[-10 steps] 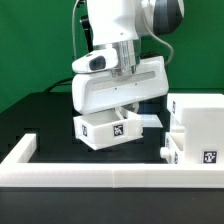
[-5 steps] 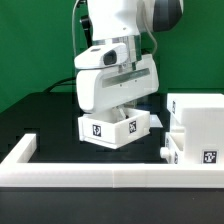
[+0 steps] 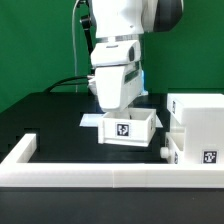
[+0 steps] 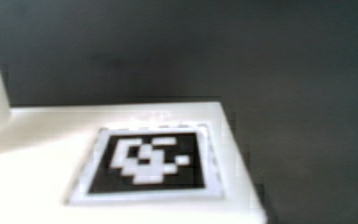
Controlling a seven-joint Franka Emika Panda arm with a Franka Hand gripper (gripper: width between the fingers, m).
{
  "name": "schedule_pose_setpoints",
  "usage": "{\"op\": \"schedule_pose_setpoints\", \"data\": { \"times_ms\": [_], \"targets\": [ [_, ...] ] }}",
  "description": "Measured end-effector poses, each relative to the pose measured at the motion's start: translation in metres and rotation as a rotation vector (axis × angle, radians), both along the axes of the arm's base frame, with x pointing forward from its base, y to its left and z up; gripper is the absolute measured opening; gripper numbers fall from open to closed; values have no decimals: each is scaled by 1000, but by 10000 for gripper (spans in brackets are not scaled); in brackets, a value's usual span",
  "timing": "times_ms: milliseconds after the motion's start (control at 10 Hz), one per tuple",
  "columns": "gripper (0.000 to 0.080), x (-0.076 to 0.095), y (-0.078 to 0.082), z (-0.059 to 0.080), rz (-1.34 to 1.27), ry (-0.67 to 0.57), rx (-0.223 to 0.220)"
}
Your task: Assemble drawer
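A small white open-topped tray (image 3: 128,129) with a black-and-white tag on its near wall is held above the black table. My gripper (image 3: 126,110) comes straight down onto it, and its fingers seem shut on the tray's wall. The tall white housing (image 3: 200,115) stands at the exterior view's right, close beside the tray. The wrist view shows a white tray surface with a blurred tag (image 4: 149,160) close up; no fingers show there.
A long low white rail (image 3: 90,166) runs along the table's front, with an end running back at the exterior view's left (image 3: 24,147). A lower white tagged part (image 3: 205,156) sticks out at the housing's left. A thin flat white piece (image 3: 89,122) lies behind the tray.
The gripper has turned with the tray, so its tagged wall now faces the camera squarely, and it has moved toward the exterior view's right, nearer the housing.
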State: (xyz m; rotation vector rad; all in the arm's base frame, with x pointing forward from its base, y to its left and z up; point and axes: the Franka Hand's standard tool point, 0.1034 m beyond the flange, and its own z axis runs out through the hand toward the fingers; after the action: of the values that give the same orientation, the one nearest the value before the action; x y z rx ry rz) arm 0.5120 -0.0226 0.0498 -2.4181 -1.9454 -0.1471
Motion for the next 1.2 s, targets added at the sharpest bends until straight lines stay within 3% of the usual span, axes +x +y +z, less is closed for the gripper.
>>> {"op": "schedule_pose_setpoints", "data": {
  "times_ms": [400, 800, 1200],
  "targets": [
    [44, -2, -4, -3, 164, 0, -10],
    [44, 27, 12, 7, 185, -17, -10],
    [44, 23, 10, 3, 175, -39, -10]
  ]
}}
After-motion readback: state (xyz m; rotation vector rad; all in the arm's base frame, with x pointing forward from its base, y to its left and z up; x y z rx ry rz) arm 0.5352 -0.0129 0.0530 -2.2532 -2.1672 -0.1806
